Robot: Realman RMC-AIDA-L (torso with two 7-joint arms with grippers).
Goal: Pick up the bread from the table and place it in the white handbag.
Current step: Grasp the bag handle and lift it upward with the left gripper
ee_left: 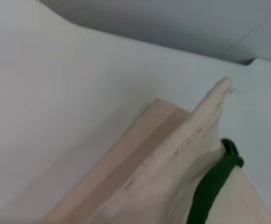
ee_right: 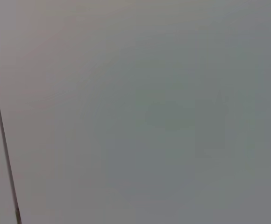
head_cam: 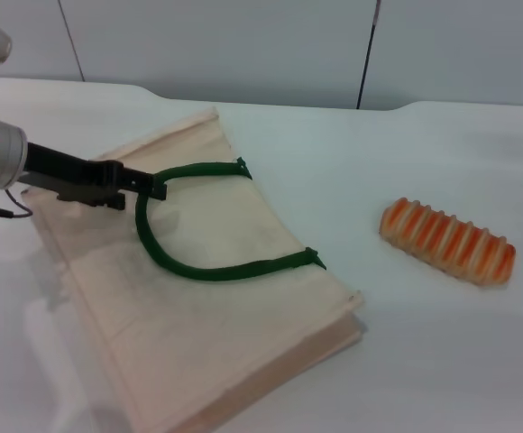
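The bread [head_cam: 447, 242], a small cream loaf with orange-red ridges, lies on the white table [head_cam: 424, 361] at the right, well apart from the bag. The white handbag [head_cam: 207, 316] lies flat at centre-left, its dark green handle [head_cam: 209, 271] looped on top. My left gripper [head_cam: 153, 187] reaches in from the left and is open at the handle where the loop bends, over the bag's upper part. The left wrist view shows the bag's raised cloth edge [ee_left: 191, 130] and a piece of the handle [ee_left: 212, 186]. My right gripper is out of view.
A grey wall with dark vertical seams [head_cam: 366, 54] stands behind the table's far edge. The right wrist view shows only a grey wall panel [ee_right: 149, 116]. Bare tabletop lies between the bag and the bread.
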